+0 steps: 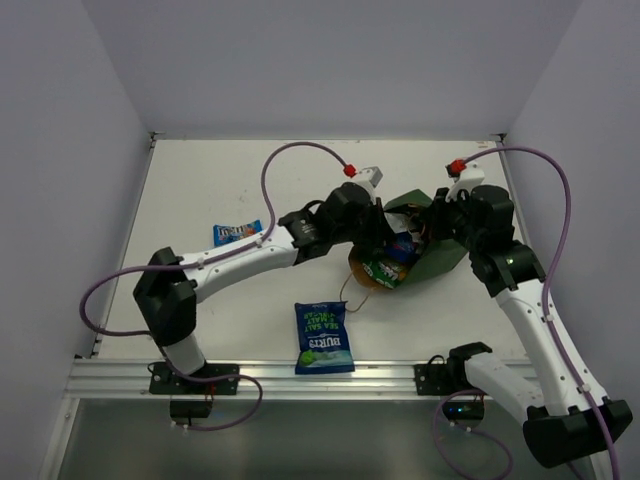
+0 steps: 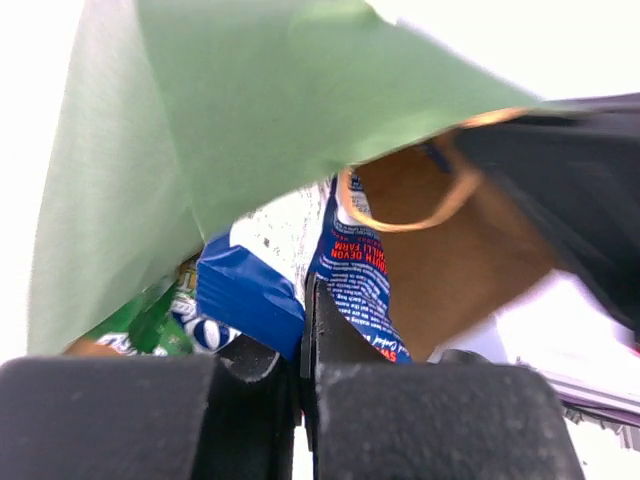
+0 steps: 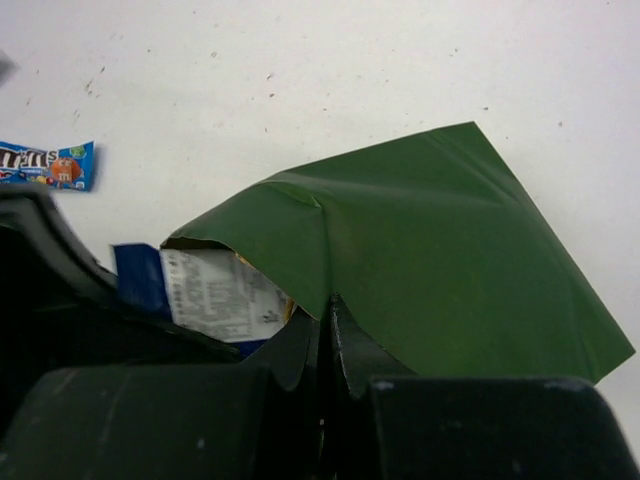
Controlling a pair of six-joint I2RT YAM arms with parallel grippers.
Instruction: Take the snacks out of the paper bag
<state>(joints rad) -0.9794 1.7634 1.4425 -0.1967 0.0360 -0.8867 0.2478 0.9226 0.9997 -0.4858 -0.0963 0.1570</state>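
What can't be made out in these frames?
Snack count inside the paper bag: top view, both arms cover its mouth; left wrist view, its flap hides most.
Whether the left fingers pinch the blue packet: left wrist view, too close, blurred.
Small blue bar: print too small in top view; right wrist view, cut by left edge.

Before me lies a white table (image 1: 200, 190), lightly scuffed, enclosed by pale lavender walls (image 1: 320, 60), with a silver metal rail (image 1: 270, 380) along its near edge.

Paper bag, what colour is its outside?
Dark green bag, clearest in the right wrist view.
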